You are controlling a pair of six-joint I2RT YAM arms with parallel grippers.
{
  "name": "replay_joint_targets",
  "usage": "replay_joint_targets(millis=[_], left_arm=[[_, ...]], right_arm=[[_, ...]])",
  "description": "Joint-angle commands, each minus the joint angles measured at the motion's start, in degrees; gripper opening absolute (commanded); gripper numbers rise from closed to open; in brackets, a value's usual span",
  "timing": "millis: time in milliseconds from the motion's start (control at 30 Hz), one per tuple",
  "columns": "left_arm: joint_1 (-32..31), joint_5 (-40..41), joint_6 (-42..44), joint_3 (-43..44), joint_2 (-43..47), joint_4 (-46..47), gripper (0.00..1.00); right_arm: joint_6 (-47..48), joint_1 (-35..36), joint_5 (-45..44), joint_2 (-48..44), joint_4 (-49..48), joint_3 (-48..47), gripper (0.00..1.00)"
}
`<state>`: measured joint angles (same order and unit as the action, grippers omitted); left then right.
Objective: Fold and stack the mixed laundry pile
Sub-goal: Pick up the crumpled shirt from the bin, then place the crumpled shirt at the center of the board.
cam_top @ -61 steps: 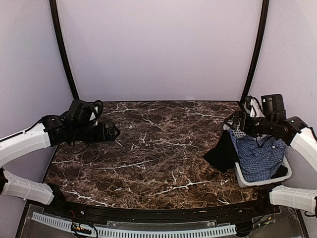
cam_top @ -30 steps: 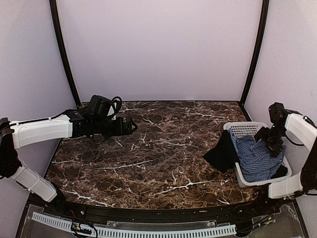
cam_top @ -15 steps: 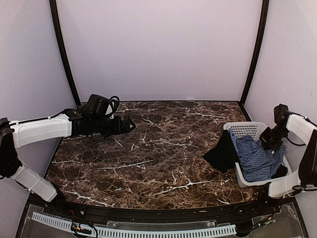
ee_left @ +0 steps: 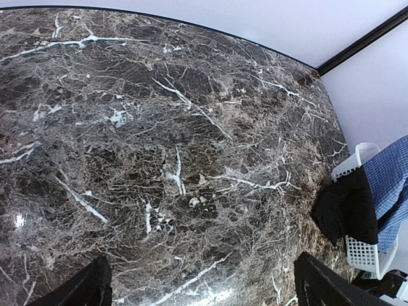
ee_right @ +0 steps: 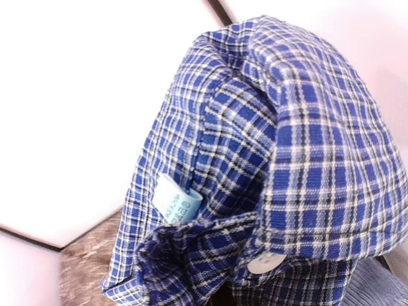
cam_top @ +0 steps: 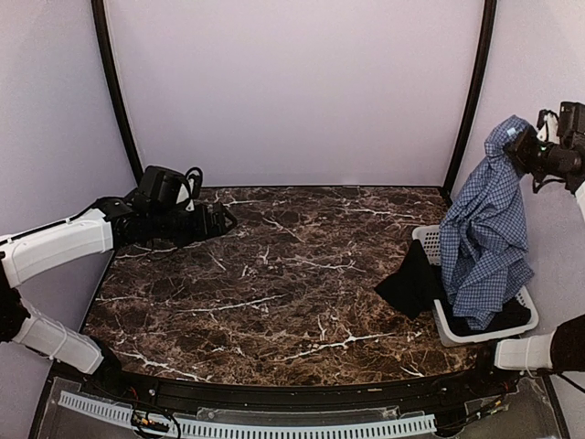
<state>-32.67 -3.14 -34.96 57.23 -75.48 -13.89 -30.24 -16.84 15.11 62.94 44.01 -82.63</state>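
— How is the scene lit?

— Soft, even light is spread throughout, and little shadow is thrown. A small glare spot is caught on the polished desk (ee_left: 166, 159) in the left wrist view, where the edges are bowed.

— And focus?

— The checked shirt (ee_right: 268, 172) is rendered sharp in the right wrist view; the background behind it is blown out and blurred.

A small pale-blue fabric tag (ee_right: 176, 203) is sticking out of a fold in the blue-and-white checked cloth shirt (ee_right: 306, 159); its dark print is showing too blurred to read.
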Motion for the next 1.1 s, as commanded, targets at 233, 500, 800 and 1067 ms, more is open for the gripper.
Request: replay_joint_targets(millis=[233,500,800,1067], left_arm=[[5.5,2.2,1.4,5.4,7.0,-8.3,0.99],[9.2,6.1,-0.6,9.4,9.8,-15.3,0.99],[13.7,7.5,-0.3,11.8,15.3,-17.3,0.99],[14.0,3.5,0.1,9.4,14.2,-17.4,0.99]], right_arm=[[-0.7,25.8,14.8,22.4,-14.2,-38.6,0.0],[-6.1,43.2,19.7,46.5,-19.7,-70.5,0.0],[-16.4,45.1,26.8,51.7,-35.5,-62.9,0.12],[-8.4,33.7,14.4,35.1,-36.3,-1.9,0.9]])
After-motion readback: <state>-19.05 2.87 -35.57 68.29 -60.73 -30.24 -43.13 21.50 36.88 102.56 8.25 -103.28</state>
